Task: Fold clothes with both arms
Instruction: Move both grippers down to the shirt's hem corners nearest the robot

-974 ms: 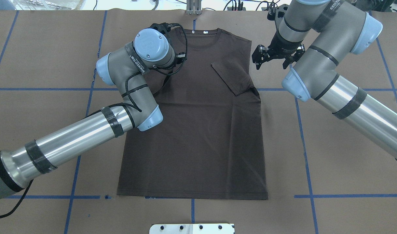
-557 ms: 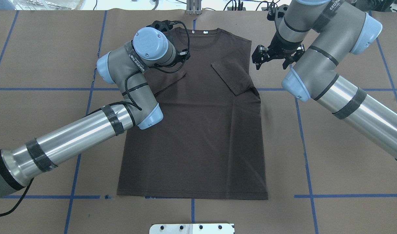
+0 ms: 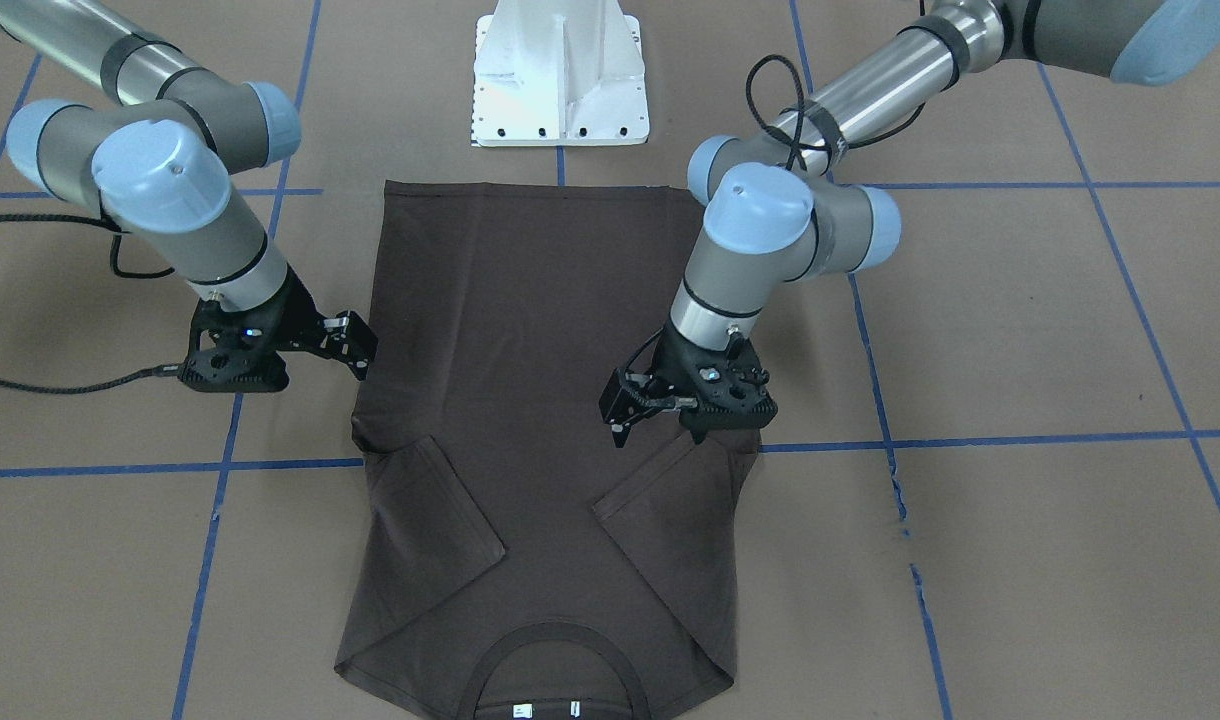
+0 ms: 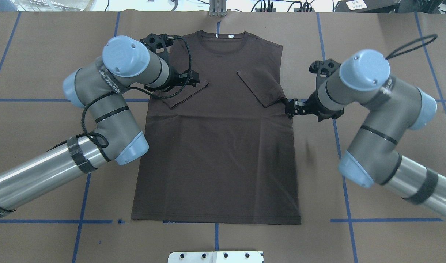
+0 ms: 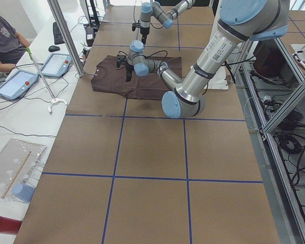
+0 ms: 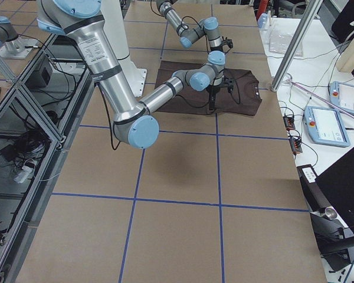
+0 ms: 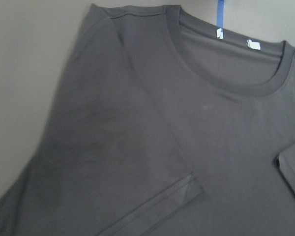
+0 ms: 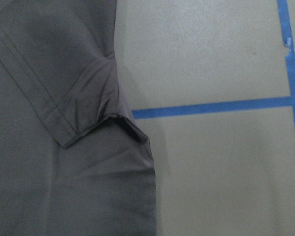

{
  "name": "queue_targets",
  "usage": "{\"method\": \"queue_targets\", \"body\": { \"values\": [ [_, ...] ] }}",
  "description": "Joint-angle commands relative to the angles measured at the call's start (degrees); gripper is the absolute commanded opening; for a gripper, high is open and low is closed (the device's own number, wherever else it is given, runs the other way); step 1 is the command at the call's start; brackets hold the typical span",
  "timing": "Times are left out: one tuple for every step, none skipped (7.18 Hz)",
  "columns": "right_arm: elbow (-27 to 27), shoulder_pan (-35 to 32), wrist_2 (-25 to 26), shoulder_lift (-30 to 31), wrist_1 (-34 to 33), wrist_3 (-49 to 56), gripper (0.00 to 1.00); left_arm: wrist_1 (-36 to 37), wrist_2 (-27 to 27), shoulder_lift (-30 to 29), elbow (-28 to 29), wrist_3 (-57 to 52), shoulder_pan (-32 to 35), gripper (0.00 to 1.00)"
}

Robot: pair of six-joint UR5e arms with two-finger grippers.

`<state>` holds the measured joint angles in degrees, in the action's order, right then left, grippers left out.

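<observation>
Brown and lined in blue, the surface (image 4: 371,26) is occupied by the T-shirt (image 4: 223,153), laid flat with its sleeves (image 4: 261,87) folded in. The left tool (image 3: 658,430), over one sleeve, and the right tool (image 3: 362,350), at the side edge, are seen open and empty. It is judged that both edges should be pinched evenly.

The counter (image 4: 391,44) is covered in brown paper crossed by blue tape lines (image 4: 391,220). A white metal pedestal (image 3: 560,75) stands at its near edge. Along the far edge a slanted metal post (image 5: 66,35) rises beside a white side table (image 5: 25,114) carrying tablet-like panels (image 5: 14,84) and cables, with a seated person (image 5: 2,38) at it.
</observation>
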<state>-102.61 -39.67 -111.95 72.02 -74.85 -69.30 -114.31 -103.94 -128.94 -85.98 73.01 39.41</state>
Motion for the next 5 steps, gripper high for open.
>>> {"method": "queue_targets", "body": {
  "values": [
    [-15.0, 11.21, 6.01, 13.53, 2.96, -12.2, 1.0, 7.77, -0.21, 5.96, -12.42, -1.47, -0.03, 1.0],
    [-18.55, 19.37, 12.39, 15.85, 2.96, -17.05, 1.0, 7.78, -0.21, 6.68, -12.63, -1.47, -0.12, 1.0],
    [-18.85, 26.93, 19.77, 16.05, 2.96, -23.36, 1.0, 7.69, -0.21, 6.86, -12.63, -1.47, -0.12, 1.0],
    [-18.85, 30.14, 23.06, 15.88, 2.7, -24.99, 1.0, 7.69, -0.12, 6.77, -12.63, -1.47, -0.29, 1.0],
    [-17.89, 31.74, 23.35, 15.61, 2.17, -25.09, 1.0, 7.61, -0.03, 6.77, -12.54, -1.47, -0.21, 1.0]
  ]
}}
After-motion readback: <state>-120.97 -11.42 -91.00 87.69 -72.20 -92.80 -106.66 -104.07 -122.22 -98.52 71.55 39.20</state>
